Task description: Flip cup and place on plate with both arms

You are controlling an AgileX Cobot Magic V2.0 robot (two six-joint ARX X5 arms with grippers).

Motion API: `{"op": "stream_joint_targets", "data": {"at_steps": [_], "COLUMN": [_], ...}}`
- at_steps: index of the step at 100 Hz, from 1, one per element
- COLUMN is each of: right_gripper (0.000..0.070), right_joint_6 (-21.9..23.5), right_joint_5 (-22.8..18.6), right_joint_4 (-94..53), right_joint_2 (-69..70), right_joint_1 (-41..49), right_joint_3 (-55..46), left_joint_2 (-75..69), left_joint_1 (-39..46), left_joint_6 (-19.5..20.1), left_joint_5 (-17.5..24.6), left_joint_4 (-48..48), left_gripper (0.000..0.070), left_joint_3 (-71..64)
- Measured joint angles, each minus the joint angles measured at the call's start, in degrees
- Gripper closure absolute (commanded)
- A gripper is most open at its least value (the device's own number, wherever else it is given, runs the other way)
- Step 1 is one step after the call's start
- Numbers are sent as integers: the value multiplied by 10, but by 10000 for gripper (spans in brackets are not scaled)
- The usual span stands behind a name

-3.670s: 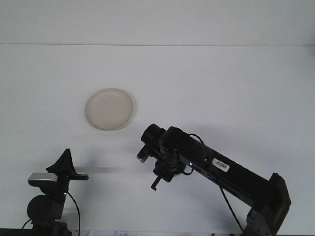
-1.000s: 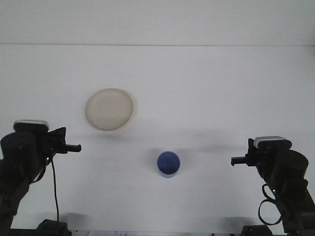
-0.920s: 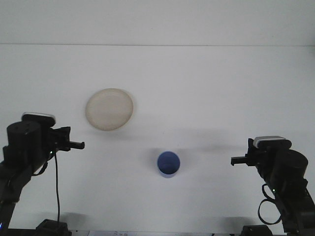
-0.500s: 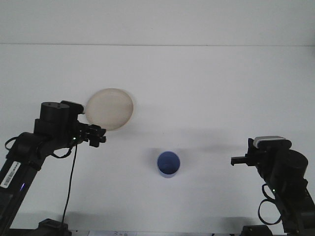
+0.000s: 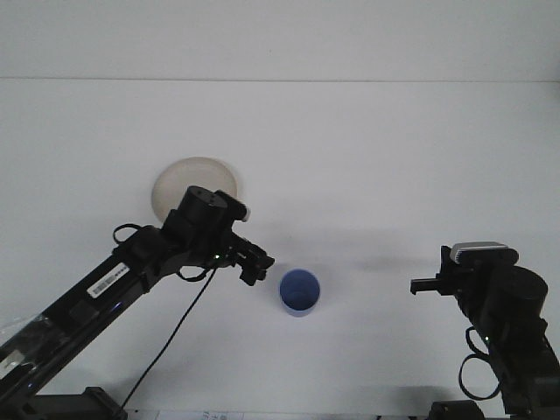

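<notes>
Front view: the blue cup (image 5: pixel 300 291) stands upright, mouth up, on the white desk (image 5: pixel 394 166), just right of the left pincer (image 5: pixel 255 265), whose spread cannot be told. The left arm hides part of the cream plate (image 5: pixel 179 179). The right pincer (image 5: pixel 420 285) sits well right; its grip is unclear.

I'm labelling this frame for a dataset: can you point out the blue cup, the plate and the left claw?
blue cup (image 5: pixel 299 290): front view, on its open inside.
plate (image 5: pixel 171 181): front view, on the bare part left of the arm.
left claw (image 5: pixel 255 267): front view, between its fingertips, just left of the cup.
</notes>
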Motion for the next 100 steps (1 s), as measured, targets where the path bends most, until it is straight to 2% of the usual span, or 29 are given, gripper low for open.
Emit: {"op": "stream_joint_targets", "data": {"at_steps": [49,68,71,74,83,85,100], "right_gripper": [700,700,700,700,700,700,700], "right_joint_6": [0,0,0,0,0,0,0], "right_joint_5": [0,0,0,0,0,0,0], "right_joint_4": [0,0,0,0,0,0,0], "right_joint_2": [0,0,0,0,0,0,0], "right_joint_1": [0,0,0,0,0,0,0], "right_joint_3": [0,0,0,0,0,0,0], "left_joint_2": [103,137,147,154,169,169,169], "left_joint_1": [-83,-96,-96,-96,-97,-97,-99], "left_joint_6": [7,18,19,20,22,22,24], "left_joint_5": [-3,-63,-70,-71,-72,-72,-76], "left_joint_4": [1,2,2,1,-2,-3,-23], "left_gripper": [320,329,352,408,661,700,691], "left_joint_3": [34,35,35,35,35,35,45]}}
